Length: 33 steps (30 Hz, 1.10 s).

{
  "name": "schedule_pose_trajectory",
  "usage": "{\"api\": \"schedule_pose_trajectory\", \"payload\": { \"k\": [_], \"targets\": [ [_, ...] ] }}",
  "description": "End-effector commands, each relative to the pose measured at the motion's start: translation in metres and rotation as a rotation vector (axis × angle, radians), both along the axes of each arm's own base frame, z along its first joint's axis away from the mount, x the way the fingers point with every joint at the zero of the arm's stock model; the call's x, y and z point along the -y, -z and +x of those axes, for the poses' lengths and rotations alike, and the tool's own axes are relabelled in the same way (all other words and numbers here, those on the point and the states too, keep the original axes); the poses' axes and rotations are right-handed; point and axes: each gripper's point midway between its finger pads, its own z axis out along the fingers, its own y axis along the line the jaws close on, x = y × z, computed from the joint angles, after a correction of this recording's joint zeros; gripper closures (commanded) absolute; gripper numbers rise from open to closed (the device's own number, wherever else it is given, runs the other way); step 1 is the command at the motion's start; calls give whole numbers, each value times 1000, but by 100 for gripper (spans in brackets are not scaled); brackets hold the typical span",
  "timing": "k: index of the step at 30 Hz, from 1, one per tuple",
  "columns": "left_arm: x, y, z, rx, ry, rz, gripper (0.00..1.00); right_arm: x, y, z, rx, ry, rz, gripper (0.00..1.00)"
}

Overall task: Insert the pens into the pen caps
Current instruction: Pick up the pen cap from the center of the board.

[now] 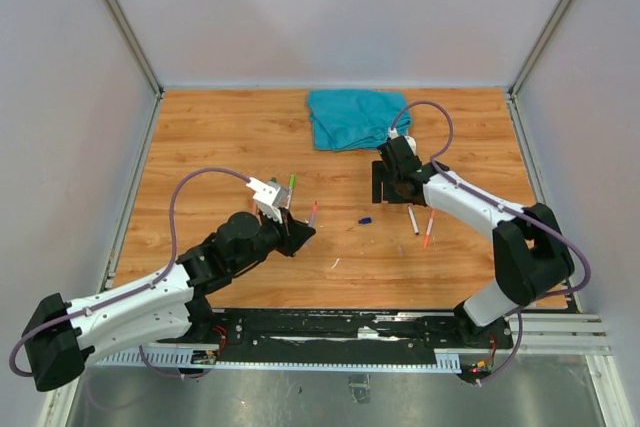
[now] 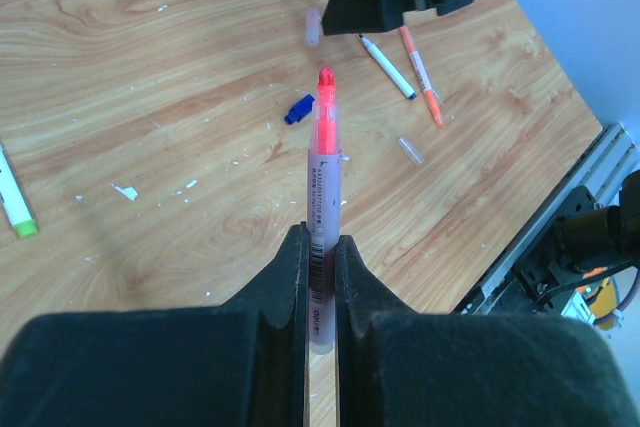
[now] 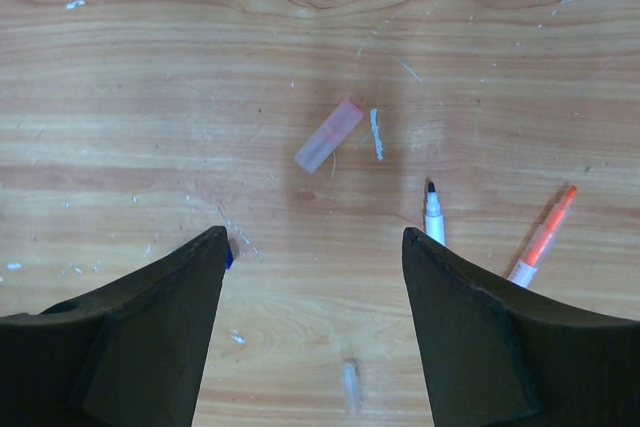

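Partly hidden, the red pen (image 2: pixel 323 162) sits clamped in left jaws; open, empty right jaws half-cover a blue cap (image 3: pixel 229 255).

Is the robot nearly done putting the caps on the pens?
Not nearly. No pen clearly wears a cap yet. In hand: the left pincer grips the red pen, tip bare, while the right pincer hangs open over the pink cap. Left: the orange pen and dark-tipped pen lie bare, and the blue cap lies loose. The green pen has an unclear end.
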Motion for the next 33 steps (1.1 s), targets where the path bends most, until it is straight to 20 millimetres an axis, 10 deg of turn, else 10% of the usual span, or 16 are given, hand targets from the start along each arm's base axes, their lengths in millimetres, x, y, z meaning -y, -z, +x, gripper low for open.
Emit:
{"api": "schedule_pose_trajectory", "payload": {
  "k": [1, 24, 33],
  "targets": [
    [-1, -12, -2, 18, 1, -39, 99, 12, 8, 16, -32, 151, -2, 29],
    [-5, -10, -3, 8, -14, -30, 100, 20, 66, 22, -195, 241, -32, 38],
    [-8, -7, -3, 3, -27, -30, 99, 21, 72, 17, -212, 231, -37, 60]
  ]
}}
